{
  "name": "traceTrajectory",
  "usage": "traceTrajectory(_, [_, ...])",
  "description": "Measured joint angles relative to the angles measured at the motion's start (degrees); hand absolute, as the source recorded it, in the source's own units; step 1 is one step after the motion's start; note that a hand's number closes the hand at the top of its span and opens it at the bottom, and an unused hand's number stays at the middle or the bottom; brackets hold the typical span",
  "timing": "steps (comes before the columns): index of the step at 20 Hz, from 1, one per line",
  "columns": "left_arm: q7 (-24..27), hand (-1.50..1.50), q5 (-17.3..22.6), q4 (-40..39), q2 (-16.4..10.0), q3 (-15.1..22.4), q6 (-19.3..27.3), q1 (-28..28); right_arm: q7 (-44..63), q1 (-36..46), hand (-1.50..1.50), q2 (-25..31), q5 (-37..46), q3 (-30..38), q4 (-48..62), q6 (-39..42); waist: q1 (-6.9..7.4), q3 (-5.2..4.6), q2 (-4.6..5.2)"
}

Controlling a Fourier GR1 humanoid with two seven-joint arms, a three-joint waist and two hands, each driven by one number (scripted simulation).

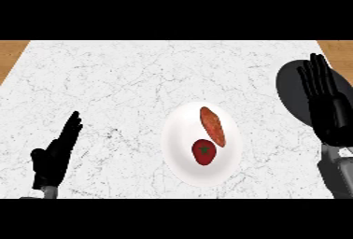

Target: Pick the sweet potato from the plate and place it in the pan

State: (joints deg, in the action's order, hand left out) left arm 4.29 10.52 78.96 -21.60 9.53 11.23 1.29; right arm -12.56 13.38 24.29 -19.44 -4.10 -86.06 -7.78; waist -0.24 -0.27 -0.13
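Note:
An orange-brown sweet potato (pixel 212 125) lies on the upper right part of a white plate (pixel 183 154) in the middle of the marble counter. A red tomato (pixel 204 152) sits just below it on the same plate. A dark pan (pixel 293 91) rests at the right edge, largely covered by my right hand (pixel 328 109), which is open with straight fingers pointing away from me. That hand is to the right of the plate and touches nothing on it. My left hand (pixel 56 154) is open, fingers up, at the lower left.
The white marble counter (pixel 124 79) stretches wide to the left and behind the plate. Strips of wooden surface (pixel 12 53) show at both far corners.

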Motion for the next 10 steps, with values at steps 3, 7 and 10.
traceTrajectory(3, [-1.3, 0.0, 0.6, 1.4, 0.1, -0.6, -0.2, -2.3, 0.2, 4.3, 1.5, -0.5, -2.3, -2.3, 1.2, 6.4, 1.32, 0.21, 0.28])
traceTrajectory(7, [-2.6, 0.0, 2.5, 4.1, 1.8, -0.8, -0.5, -6.6, 0.6, 11.2, 1.5, -0.4, -5.0, -7.9, 1.9, 18.5, 4.52, 0.36, 0.85])
traceTrajectory(10, [-6.0, 0.0, 4.3, 5.7, 2.9, -1.5, 0.1, -9.4, -5.4, 14.3, 1.5, 3.0, -1.3, -8.4, 7.4, 25.2, 3.99, 0.43, 1.03])
